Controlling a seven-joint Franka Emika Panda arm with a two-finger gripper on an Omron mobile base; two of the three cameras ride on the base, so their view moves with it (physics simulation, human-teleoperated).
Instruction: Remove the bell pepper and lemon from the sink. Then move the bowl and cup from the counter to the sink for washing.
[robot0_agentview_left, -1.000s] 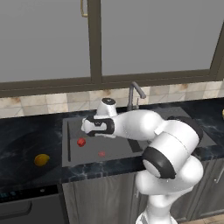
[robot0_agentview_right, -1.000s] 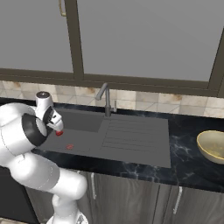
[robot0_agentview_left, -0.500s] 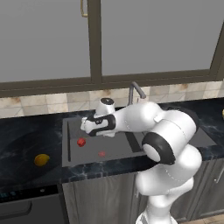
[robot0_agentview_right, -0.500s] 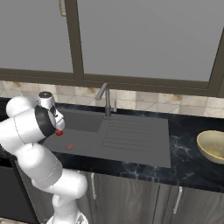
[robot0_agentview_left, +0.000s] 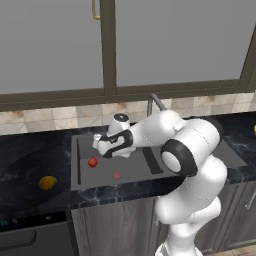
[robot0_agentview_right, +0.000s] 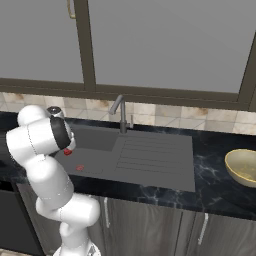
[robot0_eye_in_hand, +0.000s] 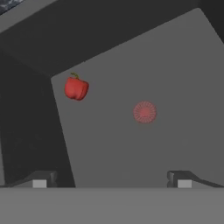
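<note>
While the end effector (robot0_agentview_left: 98, 145) hangs over the left part of the sink (robot0_agentview_left: 80, 180) with its fingers spread wide apart and nothing between them, the bell pepper (robot0_agentview_left: 92, 162) lies on the basin floor just below and slightly ahead of it, near the basin's left wall. In the hand view the bell pepper (robot0_eye_in_hand: 76, 88) sits up and to the left, well apart from both fingertips (robot0_eye_in_hand: 39, 179), and the reddish drain spot (robot0_eye_in_hand: 145, 112) lies to its right. The lemon (robot0_agentview_left: 47, 182) rests on the black surface (robot0_agentview_left: 30, 160) left of the sink, outside the basin. From the right base view, the golden bowl (robot0_agentview_right: 242, 166) stands on the surface (robot0_agentview_right: 215, 175) to the right of the ribbed drainboard (robot0_agentview_right: 150, 155), well apart from the arm.
</note>
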